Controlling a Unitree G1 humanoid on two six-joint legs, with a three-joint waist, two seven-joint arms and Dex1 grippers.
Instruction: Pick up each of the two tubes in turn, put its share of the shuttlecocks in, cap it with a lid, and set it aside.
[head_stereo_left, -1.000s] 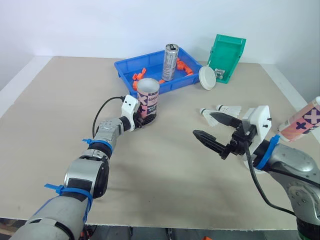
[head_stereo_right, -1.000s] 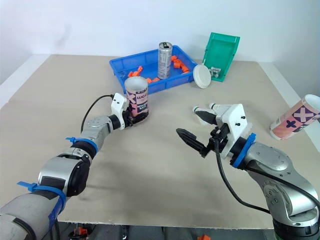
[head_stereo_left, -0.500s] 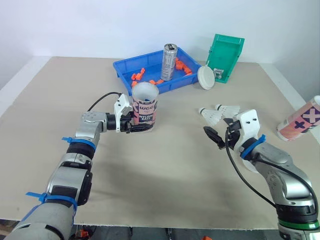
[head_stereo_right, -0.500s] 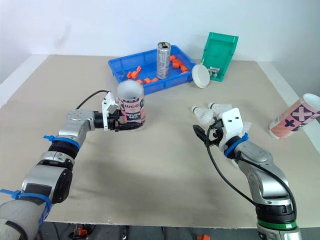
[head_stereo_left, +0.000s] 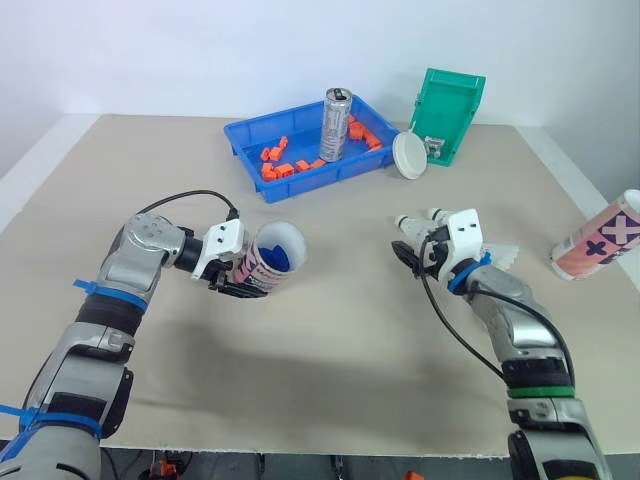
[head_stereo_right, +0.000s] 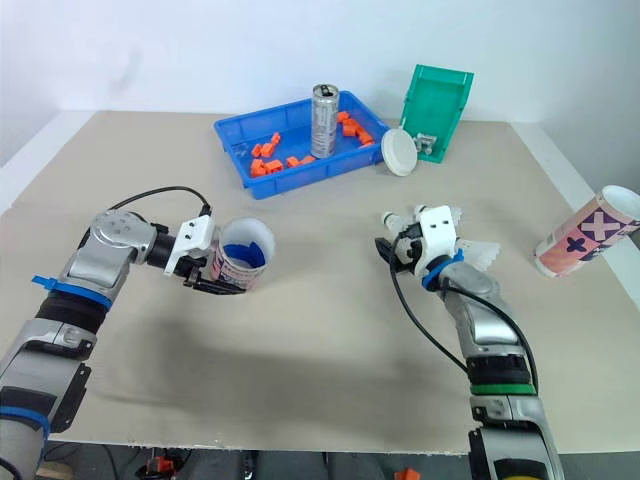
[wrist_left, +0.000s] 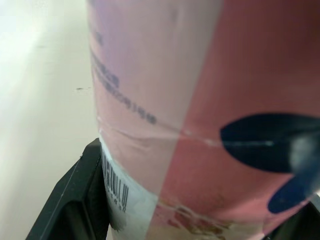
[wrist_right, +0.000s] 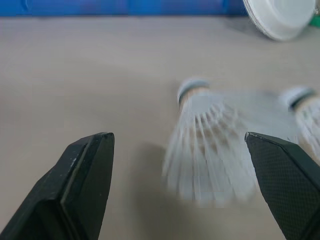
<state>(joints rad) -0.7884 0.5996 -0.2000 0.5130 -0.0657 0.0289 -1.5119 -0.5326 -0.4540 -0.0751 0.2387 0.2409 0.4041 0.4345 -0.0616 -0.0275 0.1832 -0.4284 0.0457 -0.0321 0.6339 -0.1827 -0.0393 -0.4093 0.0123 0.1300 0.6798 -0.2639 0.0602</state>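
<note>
A pink printed tube (head_stereo_left: 270, 262) hangs tilted just above the table, its open mouth turned toward the right arm and its blue inside showing. My left gripper (head_stereo_left: 240, 276) is shut on its lower part; one black finger (wrist_left: 75, 200) presses the label. My right gripper (head_stereo_left: 411, 246) is open, its fingers wide apart in front of two white shuttlecocks (wrist_right: 202, 145) (wrist_right: 306, 107) lying side by side. A second pink tube (head_stereo_left: 598, 244) stands at the right table edge. A white lid (head_stereo_left: 411, 156) leans by the green bin.
At the back stands a blue tray (head_stereo_left: 250, 135) with orange pieces and a silver can (head_stereo_left: 336, 124). A green bin (head_stereo_left: 452, 115) stands tipped up to its right. Bare table lies between the two arms and along the front.
My left arm pulled the tube nearer and tipped it from upright to mouth toward the right. The right gripper swung out to the shuttlecocks, still open.
</note>
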